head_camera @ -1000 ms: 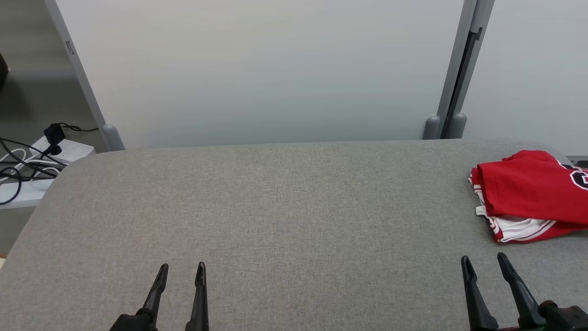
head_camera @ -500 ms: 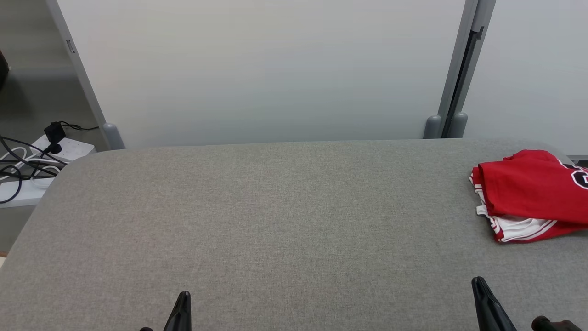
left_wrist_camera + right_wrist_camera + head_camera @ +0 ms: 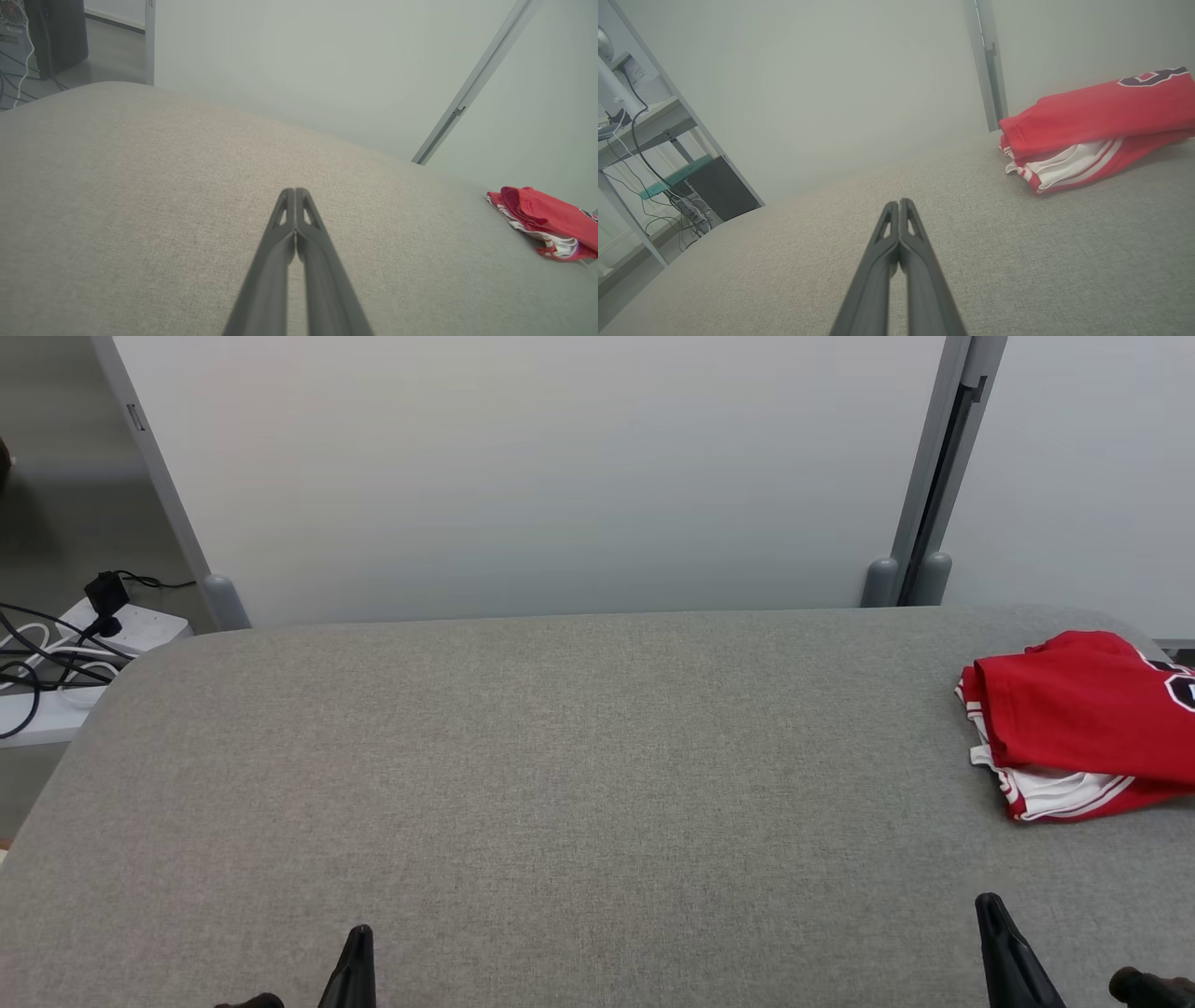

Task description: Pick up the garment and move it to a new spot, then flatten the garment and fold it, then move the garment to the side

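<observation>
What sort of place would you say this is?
Probably a lab or office workspace: a grey padded table against pale partition panels, with a power strip and cables on the floor.

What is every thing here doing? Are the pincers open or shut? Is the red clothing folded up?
left pincer: shut, holding nothing.
right pincer: shut, holding nothing.
red garment: folded over in layers, lying untouched at the right end of the grey table.
power strip: on the floor, black plug in it.
</observation>
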Motion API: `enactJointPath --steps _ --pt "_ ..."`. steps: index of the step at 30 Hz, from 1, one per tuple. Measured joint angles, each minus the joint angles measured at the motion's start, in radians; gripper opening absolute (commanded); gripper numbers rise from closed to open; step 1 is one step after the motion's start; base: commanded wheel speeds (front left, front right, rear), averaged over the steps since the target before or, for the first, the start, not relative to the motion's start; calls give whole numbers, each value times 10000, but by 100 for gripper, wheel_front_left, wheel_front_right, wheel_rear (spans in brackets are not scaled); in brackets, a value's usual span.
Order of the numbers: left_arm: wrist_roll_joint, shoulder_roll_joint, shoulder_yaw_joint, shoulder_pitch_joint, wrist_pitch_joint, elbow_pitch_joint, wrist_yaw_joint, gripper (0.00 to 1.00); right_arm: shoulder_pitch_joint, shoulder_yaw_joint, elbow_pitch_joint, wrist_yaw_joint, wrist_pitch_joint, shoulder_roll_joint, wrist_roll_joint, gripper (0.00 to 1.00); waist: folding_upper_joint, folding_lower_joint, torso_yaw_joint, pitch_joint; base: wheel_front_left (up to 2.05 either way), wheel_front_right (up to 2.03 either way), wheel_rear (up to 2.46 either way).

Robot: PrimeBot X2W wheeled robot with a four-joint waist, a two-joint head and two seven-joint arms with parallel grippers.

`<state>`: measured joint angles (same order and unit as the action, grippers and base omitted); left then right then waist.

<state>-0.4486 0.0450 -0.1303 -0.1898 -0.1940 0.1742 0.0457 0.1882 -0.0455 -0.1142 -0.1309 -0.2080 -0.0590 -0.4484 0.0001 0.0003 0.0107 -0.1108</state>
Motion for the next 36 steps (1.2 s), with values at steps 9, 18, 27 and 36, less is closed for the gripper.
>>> enactJointPath --steps 9,18,27,36 --pt "-1024 6 159 176 196 61 -109 0 -204 82 -121 0 244 0 -1016 0 0 -1 -8 96 0 0 0" --pt "-1985 10 311 393 502 144 -284 0 -408 205 -272 0 464 0 -1981 0 0 -1 -18 193 0 0 0" --pt "-2966 13 485 605 717 232 -401 0 -619 362 -359 2 700 0 -2974 0 -1 -1 -27 290 0 0 0" --pt "-3946 17 640 830 984 309 -548 0 -812 454 -545 2 991 0 -3950 0 0 -1 -36 386 0 0 0"
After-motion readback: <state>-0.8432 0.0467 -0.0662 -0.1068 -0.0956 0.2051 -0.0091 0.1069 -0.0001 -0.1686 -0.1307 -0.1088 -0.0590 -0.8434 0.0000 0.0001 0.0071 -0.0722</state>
